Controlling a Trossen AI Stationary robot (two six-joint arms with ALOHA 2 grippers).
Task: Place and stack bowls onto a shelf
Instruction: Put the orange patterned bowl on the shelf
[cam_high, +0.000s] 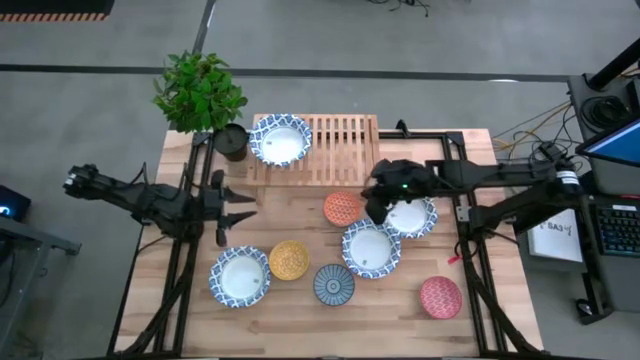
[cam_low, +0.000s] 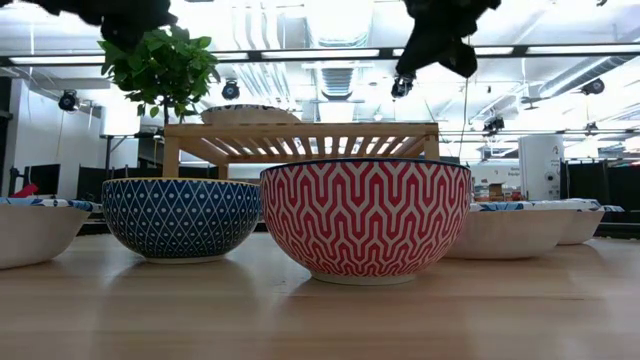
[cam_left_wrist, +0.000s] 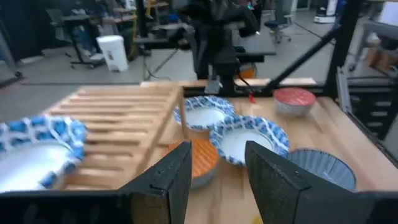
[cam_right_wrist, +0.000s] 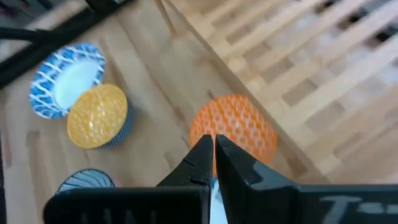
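The light-wood shelf (cam_high: 335, 148) stands at the table's far edge, with one white blue-rimmed bowl (cam_high: 280, 140) resting on its left part. On the table sit the orange bowl (cam_high: 343, 208), two white bowls (cam_high: 416, 218) (cam_high: 370, 249), the yellow bowl (cam_high: 289, 260), the blue-grey bowl (cam_high: 333, 284), another white bowl (cam_high: 240, 277) and the red bowl (cam_high: 440, 297). My right gripper (cam_high: 377, 205) hangs shut well above the table, between the orange bowl (cam_right_wrist: 233, 127) and a white bowl, holding nothing. My left gripper (cam_high: 243, 206) is open, raised over the table's left side.
A dark plant pot (cam_high: 231, 141) with a leafy plant (cam_high: 198, 90) stands by the shelf's left end. The shelf's right slats (cam_high: 350, 140) are bare. The arms' frame rails (cam_high: 470, 215) run along both table sides. Bare planks lie on the left of the table (cam_high: 185, 170).
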